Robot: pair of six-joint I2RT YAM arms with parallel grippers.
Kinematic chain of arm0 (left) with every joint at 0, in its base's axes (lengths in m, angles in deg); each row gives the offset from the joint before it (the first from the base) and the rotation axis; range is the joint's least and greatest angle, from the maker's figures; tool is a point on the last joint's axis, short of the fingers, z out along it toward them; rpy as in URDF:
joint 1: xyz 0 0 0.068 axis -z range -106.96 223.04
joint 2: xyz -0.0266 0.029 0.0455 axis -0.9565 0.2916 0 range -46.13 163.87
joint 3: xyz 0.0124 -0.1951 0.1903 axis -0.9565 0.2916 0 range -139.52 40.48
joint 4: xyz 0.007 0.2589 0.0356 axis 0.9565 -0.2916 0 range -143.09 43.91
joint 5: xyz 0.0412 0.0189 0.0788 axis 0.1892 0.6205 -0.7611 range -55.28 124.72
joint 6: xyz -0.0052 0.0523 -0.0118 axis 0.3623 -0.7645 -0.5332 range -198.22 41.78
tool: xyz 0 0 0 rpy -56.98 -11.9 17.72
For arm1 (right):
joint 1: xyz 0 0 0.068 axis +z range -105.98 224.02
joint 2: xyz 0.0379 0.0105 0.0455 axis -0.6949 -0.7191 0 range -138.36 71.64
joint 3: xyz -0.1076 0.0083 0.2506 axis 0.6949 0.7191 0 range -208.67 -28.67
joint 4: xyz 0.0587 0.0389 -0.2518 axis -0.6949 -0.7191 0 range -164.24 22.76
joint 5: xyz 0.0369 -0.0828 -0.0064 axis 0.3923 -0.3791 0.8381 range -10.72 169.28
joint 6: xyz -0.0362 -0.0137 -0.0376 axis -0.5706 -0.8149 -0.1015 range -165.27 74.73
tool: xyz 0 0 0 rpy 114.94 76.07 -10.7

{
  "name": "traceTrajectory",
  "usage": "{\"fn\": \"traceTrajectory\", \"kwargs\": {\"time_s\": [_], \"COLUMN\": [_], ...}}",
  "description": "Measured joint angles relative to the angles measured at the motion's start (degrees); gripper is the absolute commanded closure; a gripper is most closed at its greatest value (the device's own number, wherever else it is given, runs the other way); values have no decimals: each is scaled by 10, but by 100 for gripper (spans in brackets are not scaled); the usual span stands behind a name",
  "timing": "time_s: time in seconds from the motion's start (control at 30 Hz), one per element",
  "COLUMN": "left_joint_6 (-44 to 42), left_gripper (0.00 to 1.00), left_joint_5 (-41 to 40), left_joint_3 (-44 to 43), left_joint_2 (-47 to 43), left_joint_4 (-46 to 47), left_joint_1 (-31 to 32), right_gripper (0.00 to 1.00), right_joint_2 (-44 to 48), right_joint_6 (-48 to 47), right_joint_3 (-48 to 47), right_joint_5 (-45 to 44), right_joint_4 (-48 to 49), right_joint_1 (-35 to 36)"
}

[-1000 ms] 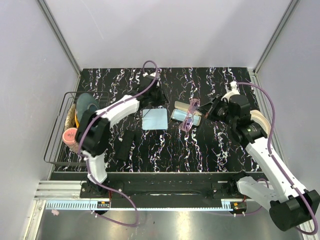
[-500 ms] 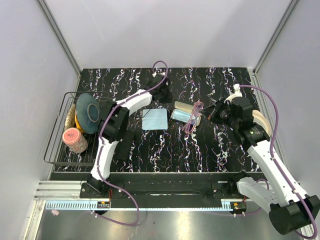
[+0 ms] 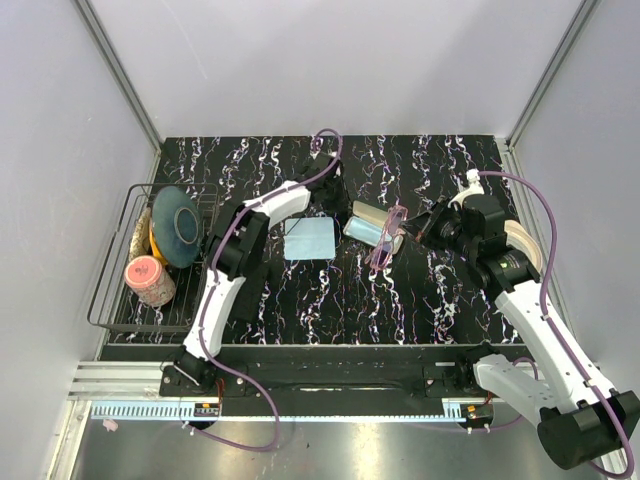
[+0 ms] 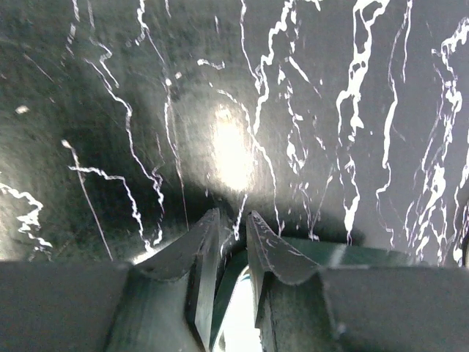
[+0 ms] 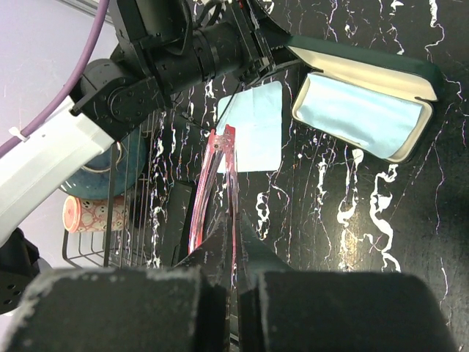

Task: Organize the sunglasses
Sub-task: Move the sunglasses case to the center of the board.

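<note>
An open dark green glasses case point(image 3: 366, 222) with a cream rim and light blue lining lies mid-table; it also shows in the right wrist view point(image 5: 364, 117). My left gripper point(image 3: 340, 198) is shut on the edge of its lid, seen as a thin green edge point(image 4: 366, 257) between the jaws point(image 4: 233, 224). My right gripper point(image 3: 415, 232) is shut on pink translucent sunglasses point(image 3: 383, 240) and holds them just right of the case. In the right wrist view the sunglasses point(image 5: 220, 165) stick out ahead of the shut jaws point(image 5: 238, 227), pointing past the case.
A light blue cloth point(image 3: 308, 238) lies flat left of the case. A black flat object point(image 3: 250, 285) lies near the front left. A wire rack point(image 3: 115, 300) at the left edge holds a teal plate point(image 3: 176, 225) and a pink cup point(image 3: 148, 280).
My left arm has edged slightly right, to the case lid. My right gripper has shifted the sunglasses slightly right, next to the case.
</note>
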Motion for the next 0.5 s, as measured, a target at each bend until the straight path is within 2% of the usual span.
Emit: {"fn": "traceTrajectory", "kwargs": {"time_s": [0.17, 0.5], "left_joint_6": [-7, -11], "left_gripper": [76, 75], "left_joint_5": [35, 94], "left_joint_3": [83, 304], "left_joint_2": [-40, -155], "left_joint_4": [52, 175], "left_joint_1": [5, 30], "right_gripper": [100, 100], "right_joint_2": [0, -24], "right_joint_6": [-1, -3], "right_joint_3": [-1, -2], "right_joint_5": [0, -7], "right_joint_4": [-1, -16], "right_joint_1": [0, -2]}}
